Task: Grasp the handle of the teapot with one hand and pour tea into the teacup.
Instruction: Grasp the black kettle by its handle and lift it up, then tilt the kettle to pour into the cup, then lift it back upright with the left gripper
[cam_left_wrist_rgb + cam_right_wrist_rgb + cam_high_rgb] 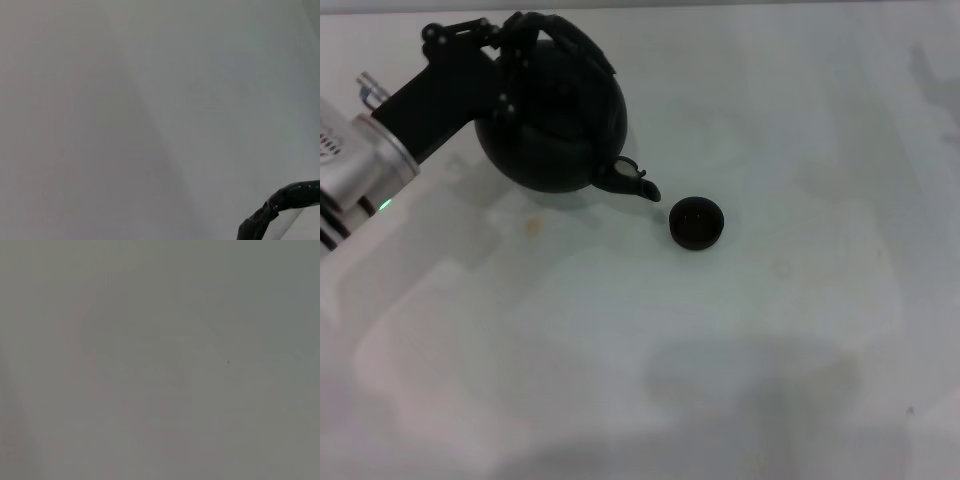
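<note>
The matte-black teapot (pixel 555 120) is at the back left in the head view, tilted so its short spout (pixel 632 181) dips toward the teacup. My left gripper (pixel 510 40) reaches in from the left and is shut on the handle (pixel 582 45) at the pot's top. The tiny dark teacup (pixel 697 222) stands on the table just right of and nearer than the spout tip, with a small gap between them. In the left wrist view only a piece of the ribbed handle (pixel 292 196) shows. The right gripper is out of view.
The white table (pixel 740 380) spreads around the pot and cup. A faint brownish speck (pixel 532 228) lies on it below the teapot. The right wrist view shows only bare pale surface.
</note>
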Available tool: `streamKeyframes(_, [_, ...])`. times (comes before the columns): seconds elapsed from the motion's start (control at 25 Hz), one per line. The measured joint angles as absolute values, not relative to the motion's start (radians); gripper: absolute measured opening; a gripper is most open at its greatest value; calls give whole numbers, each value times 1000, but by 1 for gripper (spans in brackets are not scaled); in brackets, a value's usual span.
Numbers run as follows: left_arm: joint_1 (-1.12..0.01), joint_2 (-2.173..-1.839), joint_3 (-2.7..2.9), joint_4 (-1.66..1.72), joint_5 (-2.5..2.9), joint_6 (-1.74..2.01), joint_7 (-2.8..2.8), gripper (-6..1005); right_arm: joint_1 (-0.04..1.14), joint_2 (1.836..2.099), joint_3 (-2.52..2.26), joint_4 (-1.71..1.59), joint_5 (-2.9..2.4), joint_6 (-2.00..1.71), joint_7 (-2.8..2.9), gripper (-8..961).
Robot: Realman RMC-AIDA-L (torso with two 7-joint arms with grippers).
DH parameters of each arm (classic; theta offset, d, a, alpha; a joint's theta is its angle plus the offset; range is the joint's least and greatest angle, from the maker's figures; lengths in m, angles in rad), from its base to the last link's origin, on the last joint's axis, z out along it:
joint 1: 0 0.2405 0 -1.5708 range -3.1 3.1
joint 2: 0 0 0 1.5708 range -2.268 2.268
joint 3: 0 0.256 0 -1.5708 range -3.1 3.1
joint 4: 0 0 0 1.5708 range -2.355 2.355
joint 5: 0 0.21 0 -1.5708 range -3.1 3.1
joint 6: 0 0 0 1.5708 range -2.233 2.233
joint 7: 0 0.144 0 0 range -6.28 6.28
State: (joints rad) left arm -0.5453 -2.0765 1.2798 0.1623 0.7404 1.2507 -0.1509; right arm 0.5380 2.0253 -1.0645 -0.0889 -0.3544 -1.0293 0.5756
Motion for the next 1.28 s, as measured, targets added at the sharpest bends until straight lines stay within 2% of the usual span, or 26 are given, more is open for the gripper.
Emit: streamKeyframes(1.28, [-587,-2080,1281,228,754,1213,-35,102,543,2026,-1065,-102,-352,-1043,579,824])
